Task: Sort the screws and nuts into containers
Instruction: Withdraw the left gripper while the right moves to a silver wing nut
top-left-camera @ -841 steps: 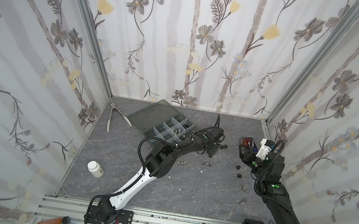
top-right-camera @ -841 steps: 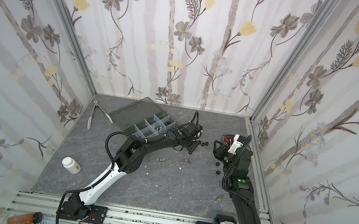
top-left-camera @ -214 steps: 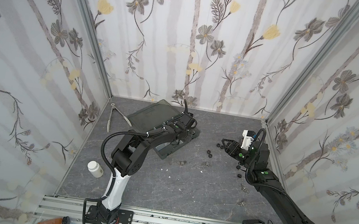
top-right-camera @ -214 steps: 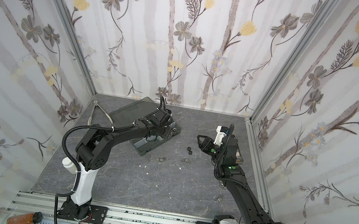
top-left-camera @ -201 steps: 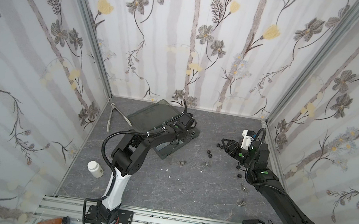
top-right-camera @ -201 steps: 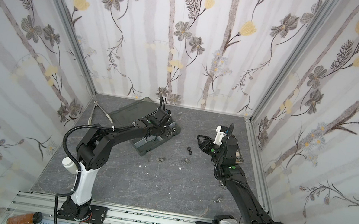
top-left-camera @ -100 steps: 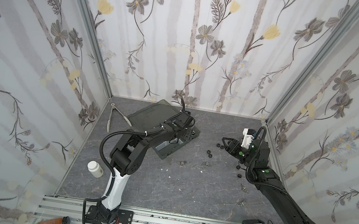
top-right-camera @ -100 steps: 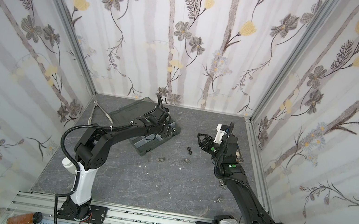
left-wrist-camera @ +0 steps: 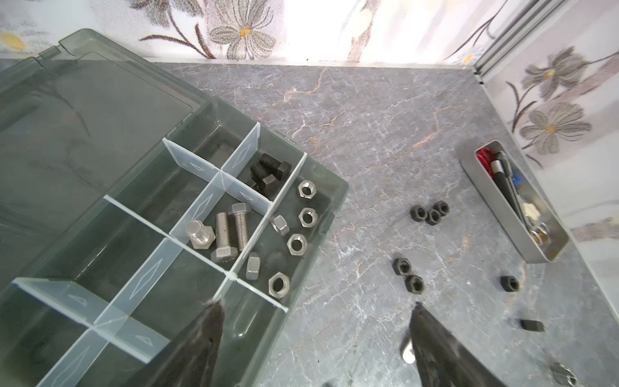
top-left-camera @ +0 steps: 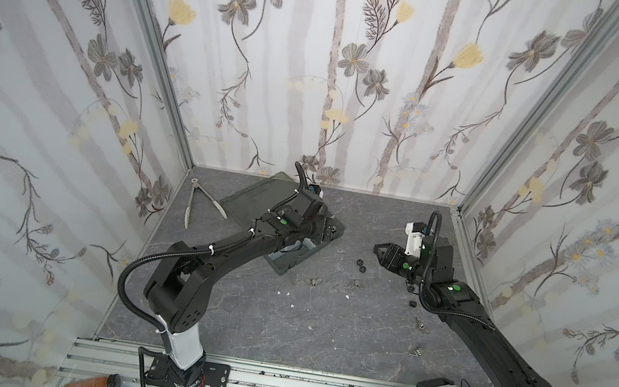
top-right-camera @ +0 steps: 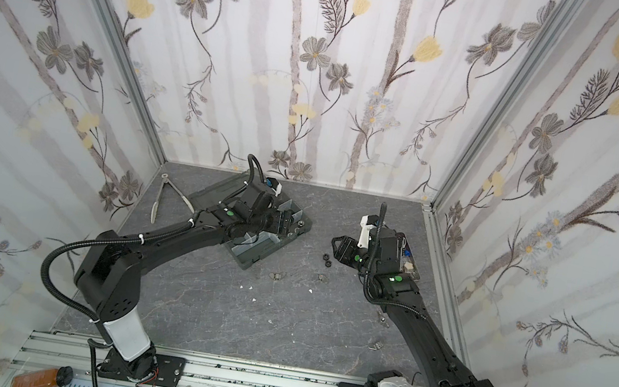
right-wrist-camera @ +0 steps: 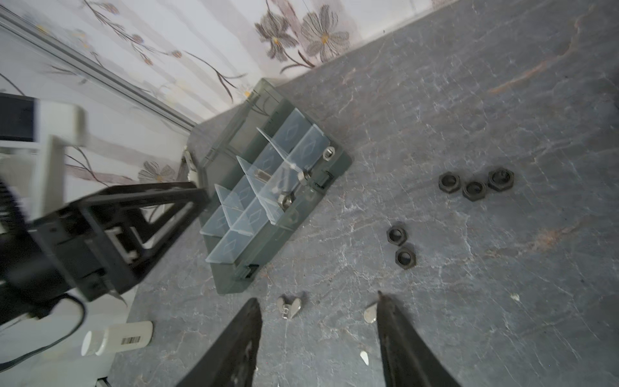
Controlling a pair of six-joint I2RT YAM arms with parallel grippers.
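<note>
The dark grey box (left-wrist-camera: 336,196) lies lid open, and its containers (top-left-camera: 284,268) are split by pale dividers. One holds three silver screws (left-wrist-camera: 223,233), one two black screws (left-wrist-camera: 270,170), and the end one several silver nuts (left-wrist-camera: 297,244). My left gripper (left-wrist-camera: 316,305) hangs open and empty over the box's edge (top-right-camera: 246,263). Loose black nuts (right-wrist-camera: 474,187) lie on the table in small groups (right-wrist-camera: 401,244). My right gripper (right-wrist-camera: 317,296) is open above the table near them, holding nothing; in both top views it (top-left-camera: 378,252) points towards the box.
A narrow metal tray (left-wrist-camera: 486,196) with red-handled tools sits by the right wall. Silver tongs (top-left-camera: 192,201) lie at the back left. A silver wing nut (right-wrist-camera: 290,307) lies just ahead of my right fingers. A white bottle (right-wrist-camera: 117,336) lies near the left arm's base.
My left gripper has opened over the box, where it was shut a couple of seconds ago. The right gripper has moved towards the black nuts; seconds earlier it was over at the tool tray.
</note>
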